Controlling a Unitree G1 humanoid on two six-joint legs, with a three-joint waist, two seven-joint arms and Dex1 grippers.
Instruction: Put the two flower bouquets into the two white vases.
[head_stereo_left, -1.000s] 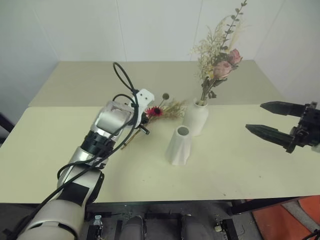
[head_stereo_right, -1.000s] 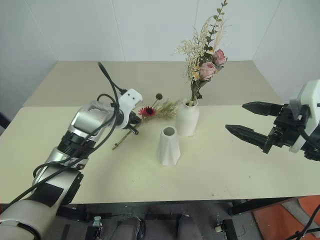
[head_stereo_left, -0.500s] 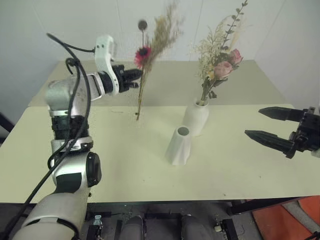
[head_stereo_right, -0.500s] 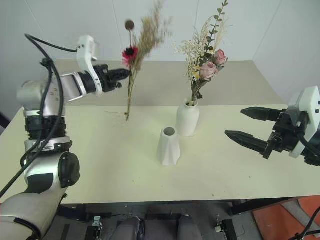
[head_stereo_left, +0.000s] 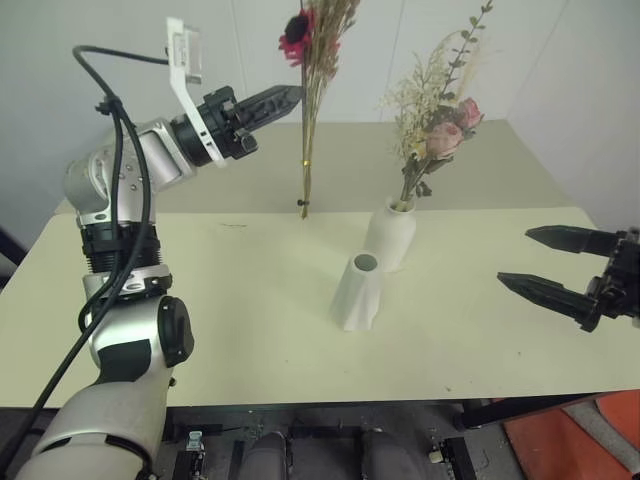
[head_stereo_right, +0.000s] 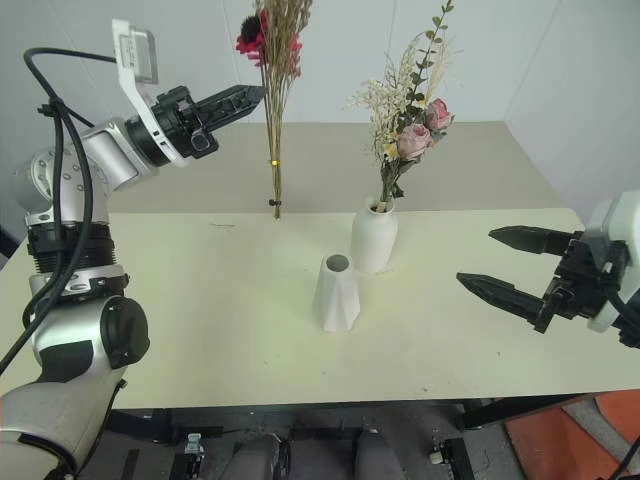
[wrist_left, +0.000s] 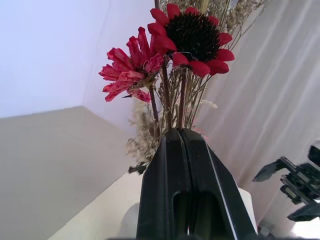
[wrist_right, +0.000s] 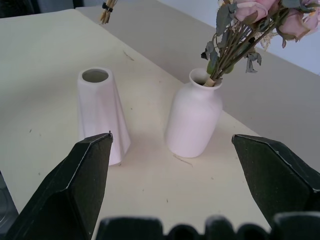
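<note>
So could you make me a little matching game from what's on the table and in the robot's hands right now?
Things:
1. red flower bunch
2. pink rose bunch
3. short cone vase
4. right gripper

States:
A. empty, standing on the table
B. fingers spread wide, holding nothing
C. held upright in the air by the left gripper
D. standing in the tall white vase

Pairs: 1-C, 2-D, 3-A, 4-B

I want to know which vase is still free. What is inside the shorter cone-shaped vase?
The shorter cone vase shows an open dark mouth with no stems in it; its depths are hidden. The pink rose bouquet stands in the taller vase. The left gripper holds the slim bouquet in the air.
</note>
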